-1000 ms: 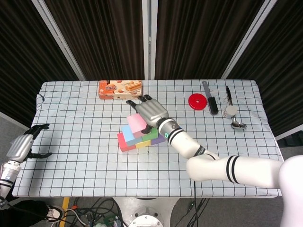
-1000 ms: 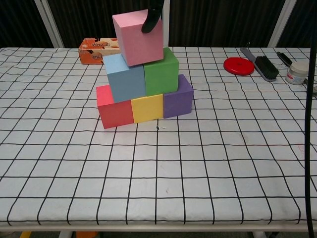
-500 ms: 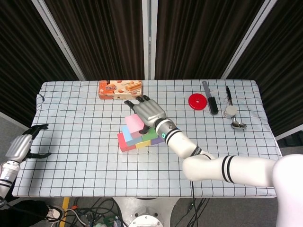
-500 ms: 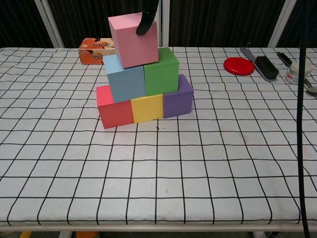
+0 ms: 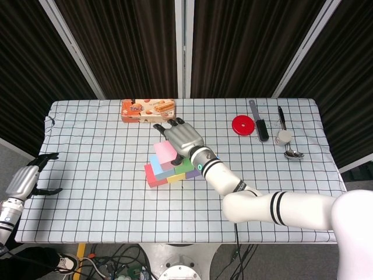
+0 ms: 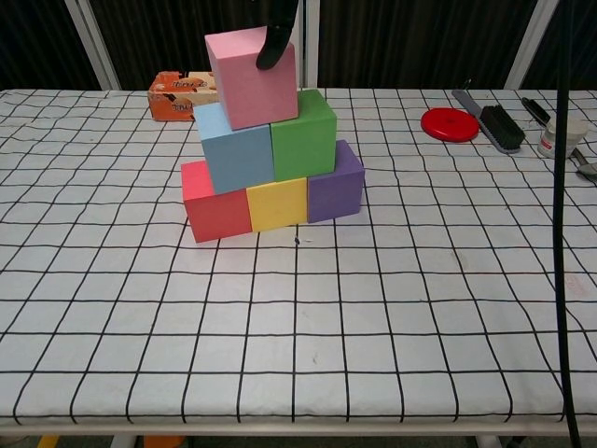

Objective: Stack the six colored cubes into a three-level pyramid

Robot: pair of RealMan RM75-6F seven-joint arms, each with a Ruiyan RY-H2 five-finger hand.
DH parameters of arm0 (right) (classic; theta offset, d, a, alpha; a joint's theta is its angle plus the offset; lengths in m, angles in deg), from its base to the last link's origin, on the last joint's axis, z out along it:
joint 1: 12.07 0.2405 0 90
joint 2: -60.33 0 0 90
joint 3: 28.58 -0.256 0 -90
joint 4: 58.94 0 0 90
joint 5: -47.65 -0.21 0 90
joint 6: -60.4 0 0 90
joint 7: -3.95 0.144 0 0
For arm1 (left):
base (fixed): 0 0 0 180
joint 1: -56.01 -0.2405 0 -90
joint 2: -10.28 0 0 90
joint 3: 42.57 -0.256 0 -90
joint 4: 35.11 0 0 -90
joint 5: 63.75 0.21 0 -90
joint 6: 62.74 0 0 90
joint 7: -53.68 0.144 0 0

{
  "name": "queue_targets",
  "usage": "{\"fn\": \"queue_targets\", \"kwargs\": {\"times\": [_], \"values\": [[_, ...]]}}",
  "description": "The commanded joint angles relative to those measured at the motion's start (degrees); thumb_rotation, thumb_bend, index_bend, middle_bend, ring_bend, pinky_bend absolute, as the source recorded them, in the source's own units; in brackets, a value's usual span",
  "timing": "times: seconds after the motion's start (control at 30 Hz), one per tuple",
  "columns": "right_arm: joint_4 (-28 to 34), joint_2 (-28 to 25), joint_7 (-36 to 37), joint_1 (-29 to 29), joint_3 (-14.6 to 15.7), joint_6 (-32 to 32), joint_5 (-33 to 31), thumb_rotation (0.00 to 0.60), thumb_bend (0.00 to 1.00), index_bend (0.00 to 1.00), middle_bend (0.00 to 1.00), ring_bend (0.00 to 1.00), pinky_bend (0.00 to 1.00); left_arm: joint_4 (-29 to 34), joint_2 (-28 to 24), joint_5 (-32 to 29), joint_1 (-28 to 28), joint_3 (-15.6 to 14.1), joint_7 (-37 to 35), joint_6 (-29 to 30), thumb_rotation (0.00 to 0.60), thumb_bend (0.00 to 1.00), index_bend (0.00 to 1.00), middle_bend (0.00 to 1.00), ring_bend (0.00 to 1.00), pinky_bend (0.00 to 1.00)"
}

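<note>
The pink cube (image 6: 252, 77) sits atop the blue cube (image 6: 236, 147) and green cube (image 6: 304, 135), gripped by the right hand (image 5: 183, 137). A snack box (image 6: 184, 94) lies just behind the stack. Only the head view shows the left hand (image 5: 26, 181), fingers apart, off the table's (image 6: 373, 327) left edge.
</note>
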Motion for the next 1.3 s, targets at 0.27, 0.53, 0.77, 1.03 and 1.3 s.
{"fn": "queue_targets", "kwargs": {"times": [0.27,0.53,0.77,1.03,1.3], "values": [[1.4,-0.9,-0.4,0.1,-0.2,0.6,-0.5,0.6,0.18,0.0,0.51,0.05,0.0,0.1,0.1,0.1,0.0,0.0,0.2,0.0,0.6,0.02,0.13,0.17,0.09,0.19],[0.6,-0.1,-1.0,0.3,0.3,0.2,-1.2,0.6,0.18,0.0,0.51,0.05,0.0,-0.2,0.2,0.0,0.1,0.0,0.3,-0.2,0.6,0.02,0.13,0.17,0.09,0.19],[0.2,0.3,-1.4,0.5,0.6,-0.1,-1.5,0.6,0.17,0.0,0.51,0.05,0.0,-0.6,0.5,0.0,-0.1,-0.1,-0.1,-0.1,0.6,0.02,0.13,0.17,0.09,0.19],[0.9,-0.6,-0.8,0.3,0.3,-0.9,-1.3,0.6,0.1,0.0,0.14,0.0,0.0,-0.5,0.3,0.1,0.0,-0.1,-0.1,0.0,0.6,0.02,0.13,0.17,0.09,0.19],[2.2,-2.2,0.2,-0.1,-0.1,-1.1,-1.0,0.6,0.07,0.0,0.03,0.0,0.0,-0.2,0.3,0.1,0.1,0.0,0.3,0.0,0.6,0.02,0.13,0.17,0.09,0.19]]}}
